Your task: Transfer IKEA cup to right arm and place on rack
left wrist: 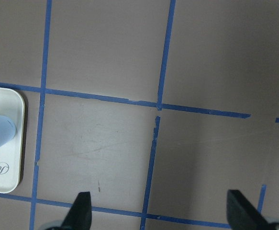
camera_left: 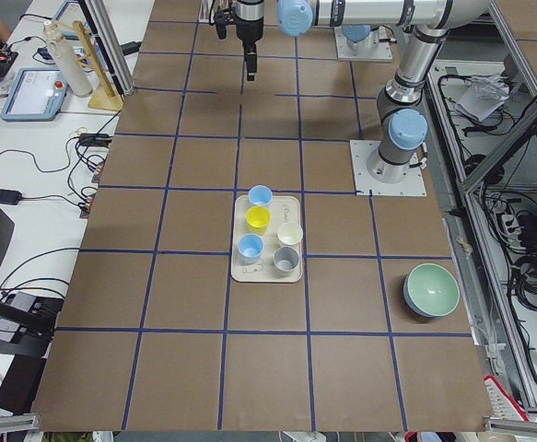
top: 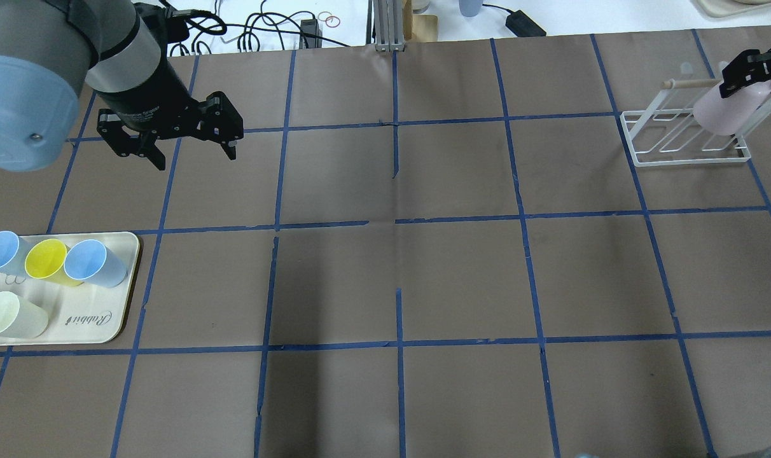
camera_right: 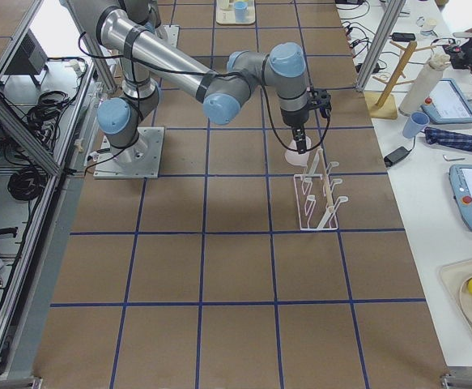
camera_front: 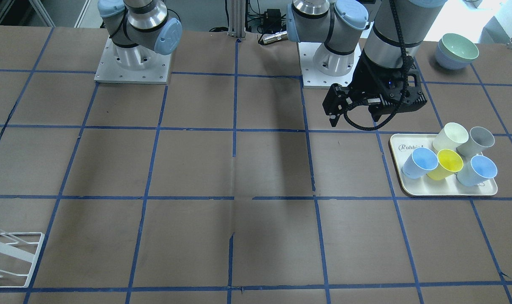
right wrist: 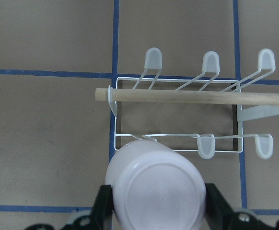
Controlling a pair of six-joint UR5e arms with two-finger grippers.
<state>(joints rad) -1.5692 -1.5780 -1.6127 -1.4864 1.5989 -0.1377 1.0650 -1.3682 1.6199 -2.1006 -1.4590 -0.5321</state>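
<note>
The pale pink IKEA cup (top: 724, 113) is held bottom-up and tilted over the near corner of the white wire rack (top: 684, 152) at the table's far right. My right gripper (top: 745, 83) is shut on it. In the right wrist view the cup's base (right wrist: 156, 189) sits between the fingers (right wrist: 102, 203) and covers the rack's (right wrist: 177, 79) front-left peg. I cannot tell whether the cup rests on the peg. My left gripper (top: 196, 159) is open and empty above the table, beyond the tray; its fingertips (left wrist: 82, 208) are wide apart.
A cream tray (top: 96, 324) at the left holds two light blue cups, a yellow cup (top: 46, 259) and a pale cream cup (top: 7, 315); a grey one (camera_front: 477, 141) shows from the front. Stacked bowls (camera_front: 456, 51) stand near the left arm's base. A wooden rod (right wrist: 192, 97) tops the rack.
</note>
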